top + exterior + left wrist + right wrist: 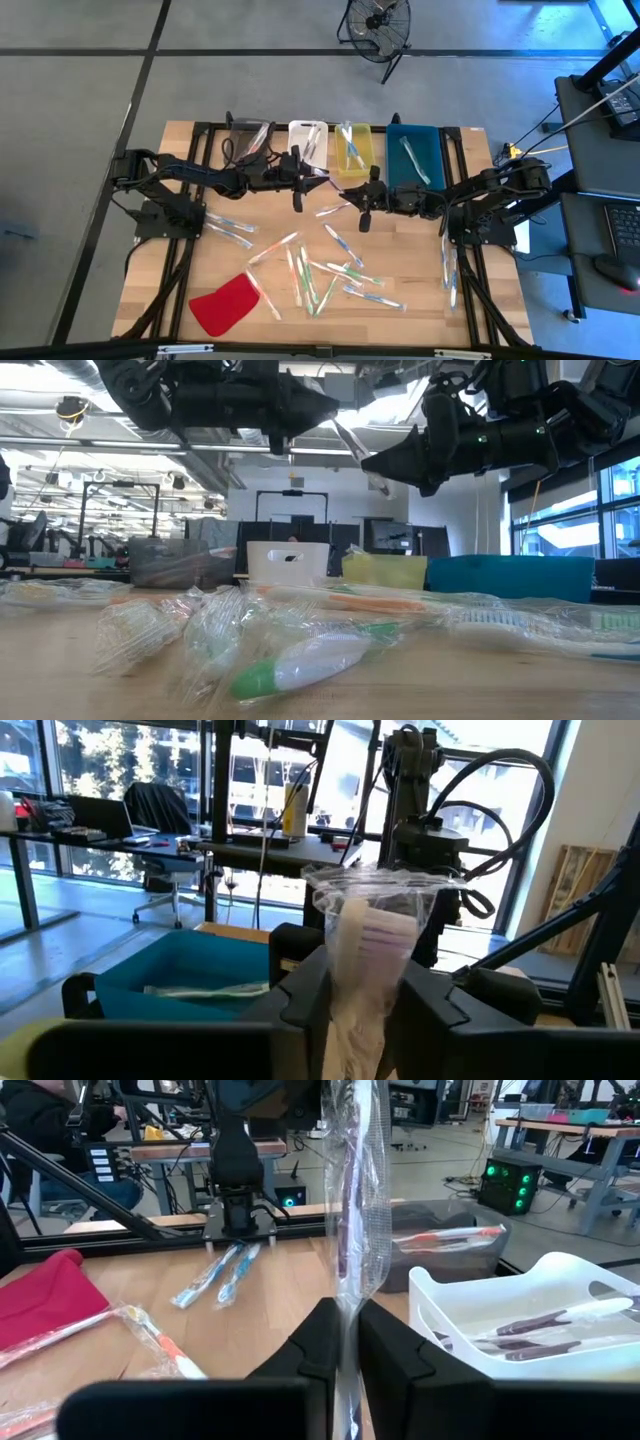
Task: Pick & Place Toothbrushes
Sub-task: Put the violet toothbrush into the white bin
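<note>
Toothbrushes: loose wrapped heap (pixel 325 275) on worktop (pixel 170 250) near white bin (pixel 307 140); left claw (pixel 360 995) pinching one wrapped toothbrush (pixel 370 935); right claw (pixel 345 1345) pinching the same one.

I see toothbrushes (pixel 338 272) in glossy, crinkled clear wrap on a matt pale wood table (pixel 480 310), a red cloth (pixel 226 304) lower left.

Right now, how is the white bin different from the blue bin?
The white bin is smaller and narrower than the blue bin. The white bin holds several wrapped toothbrushes; the blue bin shows one toothbrush. Both are open-topped and sit at the table's far edge.
</note>
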